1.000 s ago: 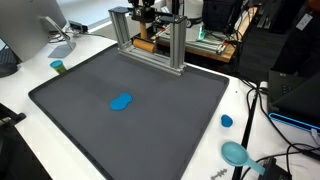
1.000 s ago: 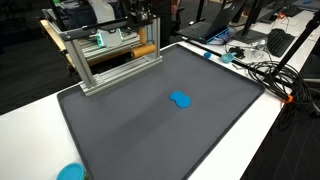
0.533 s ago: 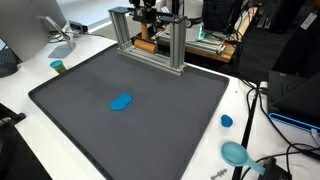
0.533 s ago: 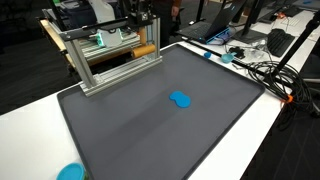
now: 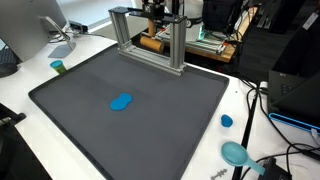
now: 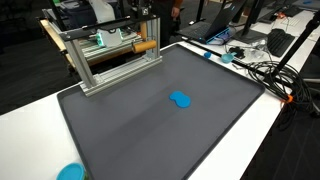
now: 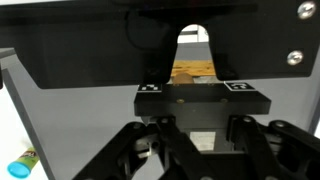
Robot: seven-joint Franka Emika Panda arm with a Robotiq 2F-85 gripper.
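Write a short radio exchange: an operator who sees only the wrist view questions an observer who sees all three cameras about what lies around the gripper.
Operator: I see my gripper and a black plate. Where am I?
Observer: At the metal frame on the far edge of a grey mat.
Operator: Is anything lying on that mat?
Observer: Yes, a blue object lies alone near its middle, well apart from the frame.
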